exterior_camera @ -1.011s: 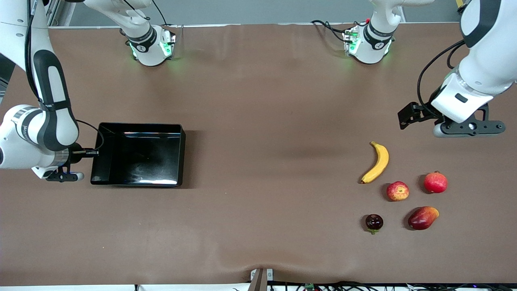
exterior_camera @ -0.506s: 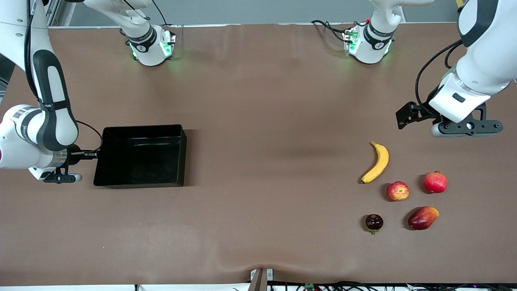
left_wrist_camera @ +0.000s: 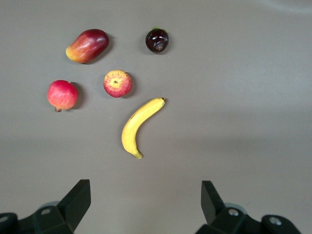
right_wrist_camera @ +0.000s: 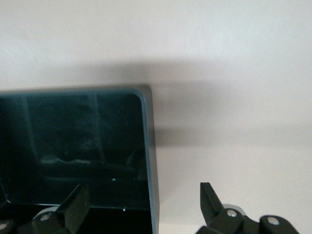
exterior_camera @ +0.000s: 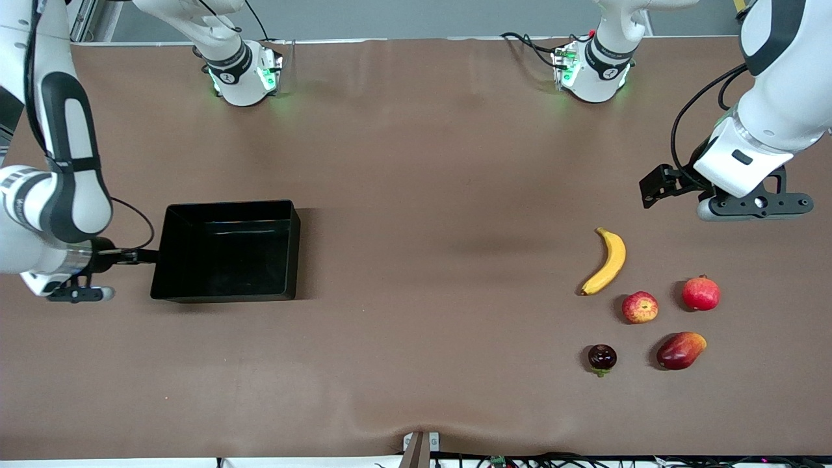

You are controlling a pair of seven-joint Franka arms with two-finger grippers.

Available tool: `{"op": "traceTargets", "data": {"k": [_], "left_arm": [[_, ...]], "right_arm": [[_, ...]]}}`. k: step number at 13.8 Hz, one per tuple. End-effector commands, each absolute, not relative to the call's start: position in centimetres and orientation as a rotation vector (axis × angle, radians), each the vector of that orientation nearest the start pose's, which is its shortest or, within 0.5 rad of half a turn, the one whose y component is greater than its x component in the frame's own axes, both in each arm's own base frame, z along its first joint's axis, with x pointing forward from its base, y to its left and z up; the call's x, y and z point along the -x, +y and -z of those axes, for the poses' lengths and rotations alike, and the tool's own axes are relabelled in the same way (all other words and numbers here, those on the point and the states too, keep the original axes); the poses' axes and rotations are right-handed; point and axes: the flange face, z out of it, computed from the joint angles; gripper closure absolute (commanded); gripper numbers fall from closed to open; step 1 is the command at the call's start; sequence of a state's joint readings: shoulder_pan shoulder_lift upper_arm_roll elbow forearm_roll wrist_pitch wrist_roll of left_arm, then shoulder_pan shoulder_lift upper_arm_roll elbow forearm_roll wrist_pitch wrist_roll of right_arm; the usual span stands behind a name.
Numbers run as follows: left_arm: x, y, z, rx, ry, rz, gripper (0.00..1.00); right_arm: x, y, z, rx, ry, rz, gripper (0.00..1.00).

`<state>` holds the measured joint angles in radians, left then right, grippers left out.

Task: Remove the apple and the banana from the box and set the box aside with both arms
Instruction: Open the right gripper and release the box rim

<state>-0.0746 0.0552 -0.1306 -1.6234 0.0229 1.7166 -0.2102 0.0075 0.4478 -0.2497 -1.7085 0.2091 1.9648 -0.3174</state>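
Note:
The black box (exterior_camera: 224, 255) lies flat and empty toward the right arm's end of the table. My right gripper (exterior_camera: 77, 294) hangs open just off its end wall and grips nothing. The right wrist view shows that wall (right_wrist_camera: 148, 146) in line with the gap of the right gripper (right_wrist_camera: 144, 187). The yellow banana (exterior_camera: 608, 261) and the red-and-yellow apple (exterior_camera: 639, 307) lie toward the left arm's end. My left gripper (exterior_camera: 754, 204) hovers open and empty above the table beside the banana. The left wrist view shows the banana (left_wrist_camera: 139, 124) and apple (left_wrist_camera: 117, 83) ahead of the left gripper (left_wrist_camera: 145, 184).
Around the apple lie a plain red crowned fruit (exterior_camera: 701, 293), a red-orange mango (exterior_camera: 680, 350) and a small dark round fruit (exterior_camera: 602, 357), the last two nearer the front camera. Both arm bases stand at the table's back edge.
My right gripper has opened and let go of the box's wall. The box has dropped from a tilt to lie flat. The right hand has drawn away from it. The left arm has barely moved.

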Motion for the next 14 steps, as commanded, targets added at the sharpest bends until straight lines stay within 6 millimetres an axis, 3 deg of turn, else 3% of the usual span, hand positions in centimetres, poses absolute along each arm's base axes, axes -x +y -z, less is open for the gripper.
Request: {"op": "traceTargets", "data": {"k": [1, 7, 11, 14], "left_arm": [[-56.9, -11.3, -59.0, 3.146, -0.020, 0.078, 0.00], [-56.7, -11.1, -59.1, 3.144, -0.023, 0.066, 0.00], [-56.4, -10.8, -59.3, 3.141, -0.018, 0.042, 0.00], [-56.2, -10.6, -59.6, 3.139, -0.023, 0.038, 0.00]], "right_arm": [[-63.6, -12.2, -39.4, 3.022, -0.029, -0.088, 0.00], [-62.6, -11.0, -50.3, 3.083, -0.097, 0.017, 0.00], [-61.3, -11.0, -54.0, 3.107, -0.085, 0.061, 0.00], [-60.9, -9.9, -56.5, 3.124, -0.098, 0.002, 0.00]]}}
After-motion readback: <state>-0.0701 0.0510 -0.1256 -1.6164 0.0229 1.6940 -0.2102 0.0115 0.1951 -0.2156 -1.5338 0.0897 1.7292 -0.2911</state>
